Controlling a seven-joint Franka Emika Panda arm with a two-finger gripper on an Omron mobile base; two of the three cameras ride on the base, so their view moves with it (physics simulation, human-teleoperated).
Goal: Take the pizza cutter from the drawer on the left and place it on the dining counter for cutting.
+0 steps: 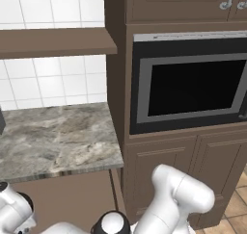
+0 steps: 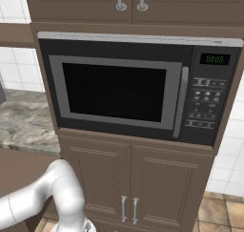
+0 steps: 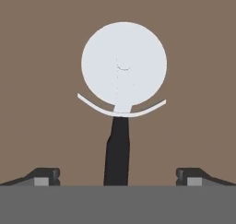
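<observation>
In the hand view the pizza cutter (image 3: 122, 80) lies flat on a plain brown surface, its round silvery-white wheel at the top and its short black handle running down toward me. My gripper (image 3: 118, 176) is open, one fingertip far to each side of the handle, which lies between them without touching either. The white arm bends down low in the left base view and the right base view. The drawer front and the dining counter are out of view.
A built-in microwave (image 2: 138, 90) sits in a dark brown cabinet column (image 1: 183, 170) with doors below (image 2: 128, 183). To its left is a short marble worktop (image 1: 53, 139) backed by white tiles, under a brown shelf (image 1: 53, 41).
</observation>
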